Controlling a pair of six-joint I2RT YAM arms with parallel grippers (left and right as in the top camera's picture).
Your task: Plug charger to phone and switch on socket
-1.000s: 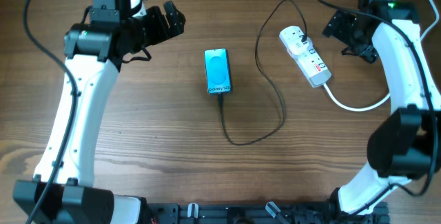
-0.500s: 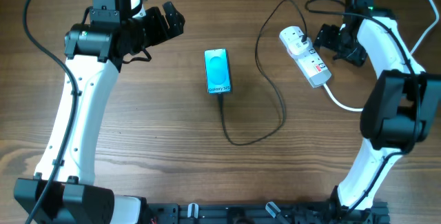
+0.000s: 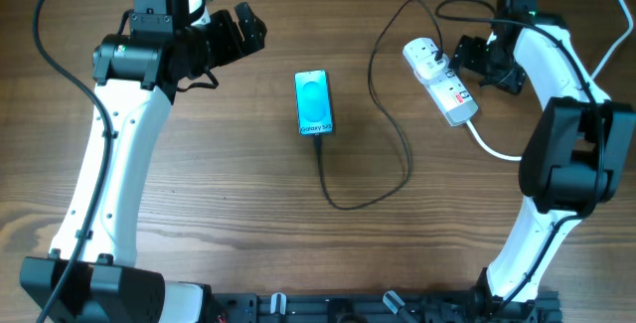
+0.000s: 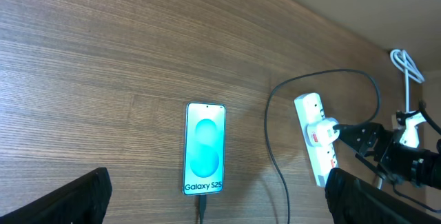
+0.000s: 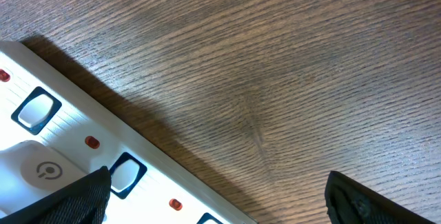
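Observation:
The phone lies flat mid-table with its cyan screen lit; it also shows in the left wrist view. The thin black charger cable loops from the socket round to the phone's lower edge, where its plug tip sits at the port. The white socket strip also shows in the left wrist view and close up in the right wrist view. My right gripper is open beside the socket's right edge, one finger over the strip. My left gripper is open, up and left of the phone.
The socket's thick white cord curves off to the right under my right arm. A thin white cable hangs at the far table edge. Bare wood table lies round the phone.
My right gripper came in from the right to the socket's edge a second ago and has held there since. The left arm, phone and cable have not moved.

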